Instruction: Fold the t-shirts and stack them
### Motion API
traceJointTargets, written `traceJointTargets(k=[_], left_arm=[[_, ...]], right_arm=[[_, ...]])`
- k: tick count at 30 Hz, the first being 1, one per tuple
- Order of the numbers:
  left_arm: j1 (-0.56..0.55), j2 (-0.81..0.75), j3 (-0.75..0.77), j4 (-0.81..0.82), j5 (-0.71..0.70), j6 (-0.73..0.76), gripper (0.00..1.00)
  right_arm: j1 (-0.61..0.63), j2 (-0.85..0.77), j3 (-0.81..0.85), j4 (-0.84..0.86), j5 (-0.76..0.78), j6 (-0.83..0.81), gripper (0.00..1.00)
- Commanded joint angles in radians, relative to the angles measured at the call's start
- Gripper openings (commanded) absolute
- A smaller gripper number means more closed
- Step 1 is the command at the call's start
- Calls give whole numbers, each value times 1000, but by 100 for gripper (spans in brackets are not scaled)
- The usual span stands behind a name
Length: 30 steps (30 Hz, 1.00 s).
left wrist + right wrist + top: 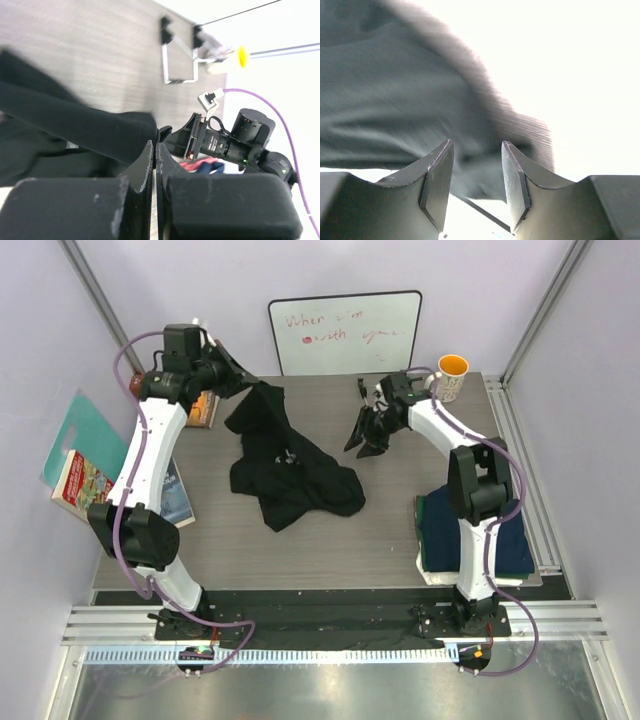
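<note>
A large black t-shirt lies crumpled in the middle of the table, with one corner lifted toward the back left. My left gripper is shut on that corner; in the left wrist view its jaws are pressed together on a fold of the black cloth. My right gripper hangs open just right of the shirt. Nothing sits between its fingers, and blurred dark cloth shows beyond them. A stack of folded t-shirts, navy on top with green and white edges, lies at the right under the right arm.
Books and a teal board lie off the table's left edge, with another book under the left arm. A yellow-rimmed mug stands at the back right. A whiteboard leans against the back wall.
</note>
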Motion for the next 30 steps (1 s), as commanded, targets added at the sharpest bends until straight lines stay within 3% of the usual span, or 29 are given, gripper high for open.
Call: traceJointTargets(k=[1, 11, 19, 25, 30], left_arm=[[8, -78, 76, 58, 4, -51, 0], [10, -102, 387, -28, 32, -60, 0], [7, -178, 404, -48, 154, -100, 0], [8, -165, 524, -48, 263, -174, 0], [-1, -131, 582, 127, 394, -326, 0]], right_arm=[[-54, -114, 35, 17, 54, 32, 48], [-82, -137, 36, 37, -20, 35, 48], [-82, -222, -75, 121, -27, 58, 48], [-81, -267, -129, 184, -36, 90, 48], [-74, -294, -194, 247, -44, 122, 48]])
